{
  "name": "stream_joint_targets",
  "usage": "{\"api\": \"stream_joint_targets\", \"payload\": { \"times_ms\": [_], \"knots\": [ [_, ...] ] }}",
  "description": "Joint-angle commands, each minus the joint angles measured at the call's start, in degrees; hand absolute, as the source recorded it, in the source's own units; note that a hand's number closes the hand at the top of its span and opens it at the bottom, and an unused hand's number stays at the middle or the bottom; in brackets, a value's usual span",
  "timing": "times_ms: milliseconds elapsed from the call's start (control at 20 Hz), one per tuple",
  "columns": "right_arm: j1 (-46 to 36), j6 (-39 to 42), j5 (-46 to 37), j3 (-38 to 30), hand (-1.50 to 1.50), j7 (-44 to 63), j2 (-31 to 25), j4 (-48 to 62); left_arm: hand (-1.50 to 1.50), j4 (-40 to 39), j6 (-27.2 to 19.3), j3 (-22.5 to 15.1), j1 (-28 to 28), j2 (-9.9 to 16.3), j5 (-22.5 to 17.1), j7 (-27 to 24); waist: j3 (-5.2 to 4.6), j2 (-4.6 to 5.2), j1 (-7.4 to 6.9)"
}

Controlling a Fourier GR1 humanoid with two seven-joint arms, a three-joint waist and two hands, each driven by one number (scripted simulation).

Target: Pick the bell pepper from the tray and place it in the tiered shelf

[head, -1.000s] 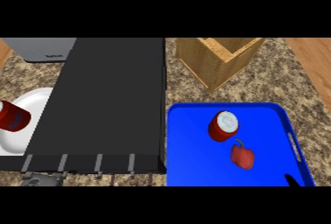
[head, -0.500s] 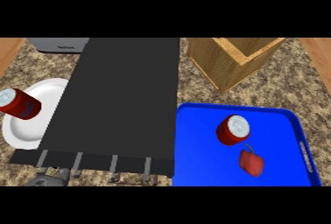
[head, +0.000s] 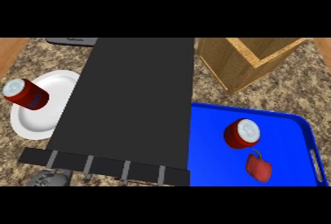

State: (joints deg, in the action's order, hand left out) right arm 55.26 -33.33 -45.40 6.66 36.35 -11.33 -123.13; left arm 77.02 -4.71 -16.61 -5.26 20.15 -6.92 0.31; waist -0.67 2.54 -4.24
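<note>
A speckled brown-and-grey stone worktop (head: pixel 271 94) fills the view, with pale wooden flooring showing at ten o'clock (head: pixel 12 51) and two o'clock.

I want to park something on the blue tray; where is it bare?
The blue plastic tray is bare along its left part, beside the black tiered shelf. Its right part is crowded: the red can lies just above the red bell pepper.

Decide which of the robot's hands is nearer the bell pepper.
Cannot tell. The right hand is out of view; a grey shape, perhaps the left hand, sits far left of the pepper, beyond the shelf.
</note>
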Motion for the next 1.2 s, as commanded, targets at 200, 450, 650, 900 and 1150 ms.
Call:
{"api": "stream_joint_targets", "payload": {
  "times_ms": [200, 450, 650, 900, 1150],
  "knots": [
    [-14.26, 17.89, -15.9, 6.24, -1.5, 24.21, 4.97, -4.92, 0.0, -0.11, 0.33, -1.14, -2.24, -1.43, 0.62, 1.76, 0.25, -0.44, -1.43],
    [-27.3, 29.57, -23.35, 7.9, -1.5, 37.15, 11.04, -0.34, 0.0, 0.88, 1.05, 0.21, -0.99, 0.03, -0.21, 2.39, 0.39, -1.27, -0.75],
    [-36.9, 33.48, -24.86, 9.62, -1.5, 44.74, 11.23, 5.52, 0.0, 0.53, 0.92, 0.93, -2.28, -0.19, -0.47, 4.52, 0.53, -1.75, 1.25],
    [-43.75, 35.8, -27.37, 8.88, -1.5, 48.77, 11.3, 10.95, 0.0, 1.12, -1.45, 0.1, 1.26, -2.37, 0.83, 1.93, 0.53, -2.09, 2.27],
    [-47.17, 34.46, -27.6, 8.13, -1.5, 48.85, 11.32, 17.8, 0.0, 1.63, -2.35, 0.54, 2.7, -2.6, 1.44, 1.69, 0.62, -2.34, 3.05]
  ]
}}
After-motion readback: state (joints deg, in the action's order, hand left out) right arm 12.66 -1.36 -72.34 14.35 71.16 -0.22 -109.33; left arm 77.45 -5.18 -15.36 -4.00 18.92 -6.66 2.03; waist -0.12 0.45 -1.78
